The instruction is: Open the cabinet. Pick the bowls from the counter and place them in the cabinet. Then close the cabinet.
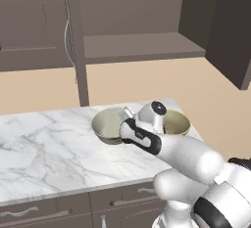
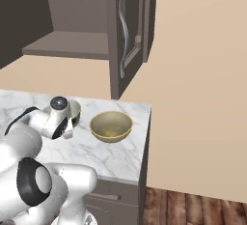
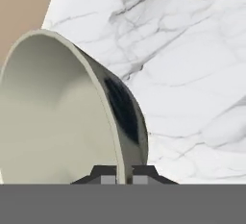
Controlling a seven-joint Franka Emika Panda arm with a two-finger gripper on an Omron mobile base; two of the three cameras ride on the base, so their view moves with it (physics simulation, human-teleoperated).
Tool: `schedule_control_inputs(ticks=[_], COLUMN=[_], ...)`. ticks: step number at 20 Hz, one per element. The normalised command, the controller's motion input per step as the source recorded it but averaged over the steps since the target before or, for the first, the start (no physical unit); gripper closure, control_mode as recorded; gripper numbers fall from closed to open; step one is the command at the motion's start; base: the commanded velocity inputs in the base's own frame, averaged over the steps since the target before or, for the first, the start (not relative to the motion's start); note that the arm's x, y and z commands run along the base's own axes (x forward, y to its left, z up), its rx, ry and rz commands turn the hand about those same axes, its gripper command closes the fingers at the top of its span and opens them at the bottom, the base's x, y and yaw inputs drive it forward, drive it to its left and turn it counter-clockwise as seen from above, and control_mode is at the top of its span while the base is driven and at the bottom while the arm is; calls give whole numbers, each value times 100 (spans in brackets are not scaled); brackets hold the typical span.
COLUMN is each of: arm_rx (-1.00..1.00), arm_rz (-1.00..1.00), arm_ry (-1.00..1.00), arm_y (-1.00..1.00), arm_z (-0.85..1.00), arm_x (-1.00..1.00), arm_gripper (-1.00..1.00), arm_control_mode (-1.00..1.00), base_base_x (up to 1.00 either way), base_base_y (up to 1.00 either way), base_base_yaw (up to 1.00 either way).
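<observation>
Above and beyond the gripper, the cabinet stands with both doors swung wide, its shelf bare and ready for the bowls. On the marble counter beneath the gripper, the jaws pinch the rim of the grey-cream bowl, one finger inside and one outside, a hold suited to lifting it. The mustard-yellow bowl waits just beside it.

Lighting: flat, even rendered light is falling everywhere; no glare is showing. Shadow: soft shading is darkening the interior of the open dark brown wall cabinet, above the white grey-veined marble counter. Sharpness: edges are appearing slightly soft and pixelated; no edge distortion.
</observation>
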Motion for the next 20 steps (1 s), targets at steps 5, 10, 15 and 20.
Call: schedule_control_inputs(ticks=[5,10,15,20], arm_rx=[0,0,3,11], arm_rz=[0,0,-1,-7], arm_ry=[-28,-10,-4,-8], arm_y=[0,0,-14,-31], arm_z=[3,19,23,63], arm_x=[-94,-19,-32,-75], arm_gripper=[100,100,100,100], arm_control_mode=[-100,-100,-100,-100], base_base_x=[0,0,0,0], base_base_y=[0,0,0,0], base_base_yaw=[0,0,0,0])
